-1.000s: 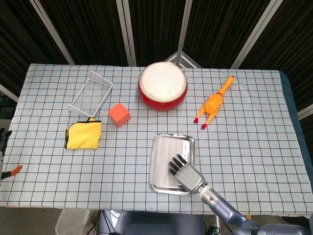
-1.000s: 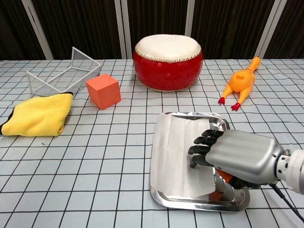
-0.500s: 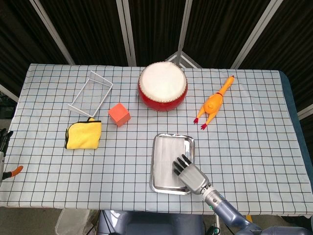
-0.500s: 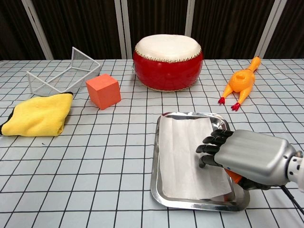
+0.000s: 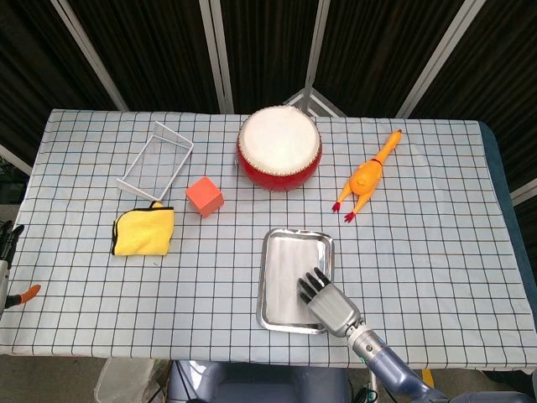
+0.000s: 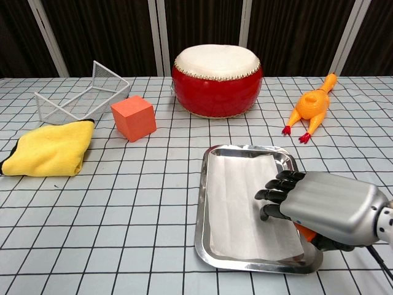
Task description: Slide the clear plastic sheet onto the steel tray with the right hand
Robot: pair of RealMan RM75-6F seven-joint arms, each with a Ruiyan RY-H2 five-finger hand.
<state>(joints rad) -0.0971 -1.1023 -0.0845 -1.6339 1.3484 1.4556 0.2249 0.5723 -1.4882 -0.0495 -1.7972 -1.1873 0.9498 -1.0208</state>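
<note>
Tabletop (image 6: 123, 203) w/ checked cloth is carrying everything and nothing on it is shifting except the task items. Red drum (image 6: 216, 80), wire basket (image 6: 80, 92), yellow cloth (image 6: 49, 147), orange cube (image 6: 132, 118) and rubber chicken (image 6: 312, 106) are all sitting where they were 1 s ago.

Steel tray (image 6: 207, 255) isn't moving either. What's changing: clear plastic sheet (image 6: 242, 206), which a sec ago was hanging over the tray's left rim and skewed, is now lying squared up inside the tray, edges within the rim in both views. So the slide is looking basically done, imo.

Right hand (image 6: 313, 206) is still over the tray's right side, now slightly further right and back, fingers (image 6: 279, 184) curled down, holding nothing; can't tell if the tips are touching the sheet. Prob just lifting off remains.

Left hand is showing only at the far left edge of the head view.
</note>
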